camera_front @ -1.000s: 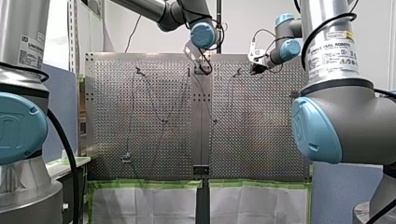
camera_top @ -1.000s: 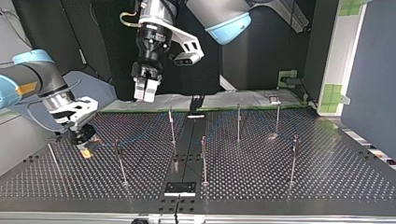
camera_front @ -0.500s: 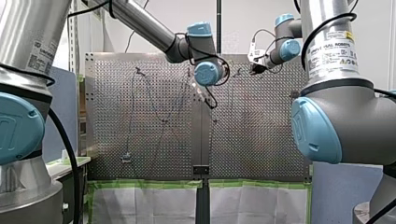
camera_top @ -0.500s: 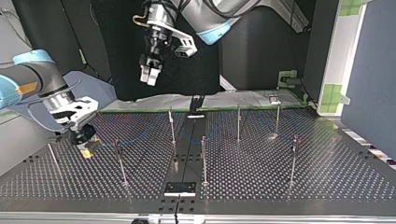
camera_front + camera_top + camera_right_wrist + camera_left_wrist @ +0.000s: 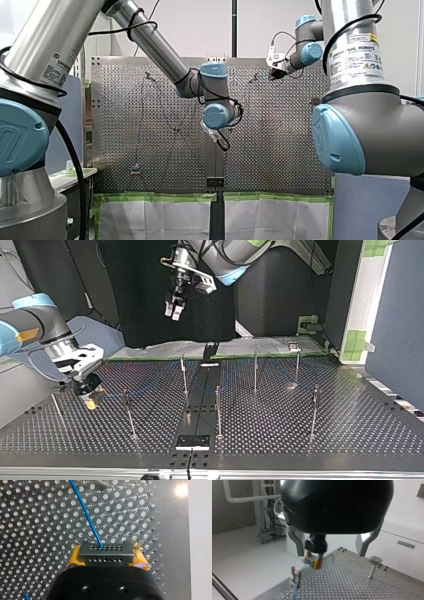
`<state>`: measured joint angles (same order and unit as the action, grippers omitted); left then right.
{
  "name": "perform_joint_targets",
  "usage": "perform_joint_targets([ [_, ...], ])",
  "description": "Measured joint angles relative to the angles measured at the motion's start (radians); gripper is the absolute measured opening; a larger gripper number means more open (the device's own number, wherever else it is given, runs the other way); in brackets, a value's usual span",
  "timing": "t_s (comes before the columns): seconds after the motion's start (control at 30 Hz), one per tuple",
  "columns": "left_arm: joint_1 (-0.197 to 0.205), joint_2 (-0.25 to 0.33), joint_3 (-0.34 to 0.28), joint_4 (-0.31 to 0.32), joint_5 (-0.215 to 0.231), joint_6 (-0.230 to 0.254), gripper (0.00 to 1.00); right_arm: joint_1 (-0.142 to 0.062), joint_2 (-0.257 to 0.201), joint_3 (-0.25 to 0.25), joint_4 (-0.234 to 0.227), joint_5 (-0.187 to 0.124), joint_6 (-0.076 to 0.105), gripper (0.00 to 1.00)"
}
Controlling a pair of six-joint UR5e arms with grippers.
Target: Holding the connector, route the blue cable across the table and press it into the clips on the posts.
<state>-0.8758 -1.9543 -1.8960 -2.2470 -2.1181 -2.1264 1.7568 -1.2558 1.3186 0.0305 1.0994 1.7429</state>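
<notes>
One wrist view shows my right claw (image 5: 107,558) pinching the connector (image 5: 105,552); the other, my left claw (image 5: 331,552) spread.

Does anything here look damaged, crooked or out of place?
Nothing stands out. The connector sits square in my right pincer, between its yellow pads. The blue cable leaves it in a smooth line. My left pincer hangs open and empty above the table.
</notes>
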Motion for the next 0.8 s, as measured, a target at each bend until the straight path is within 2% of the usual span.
perform_joint_targets([
  [0.2,0.031,-0.038,-0.059,0.059,0.020,-0.058,1.00,0.000,0.000,0.000,0.000,-0.001,0.000,0.00],
  [0.3,0.056,-0.041,-0.089,0.089,0.023,-0.059,1.00,-0.001,0.000,0.000,0.000,0.000,0.000,0.00],
  [0.53,0.128,-0.042,-0.162,0.162,0.042,-0.013,1.00,-0.001,0.001,0.000,0.000,0.000,0.000,0.00],
  [0.8,0.213,-0.042,-0.252,0.252,0.043,0.066,1.00,-0.001,0.001,0.000,0.000,0.001,0.001,0.00],
])
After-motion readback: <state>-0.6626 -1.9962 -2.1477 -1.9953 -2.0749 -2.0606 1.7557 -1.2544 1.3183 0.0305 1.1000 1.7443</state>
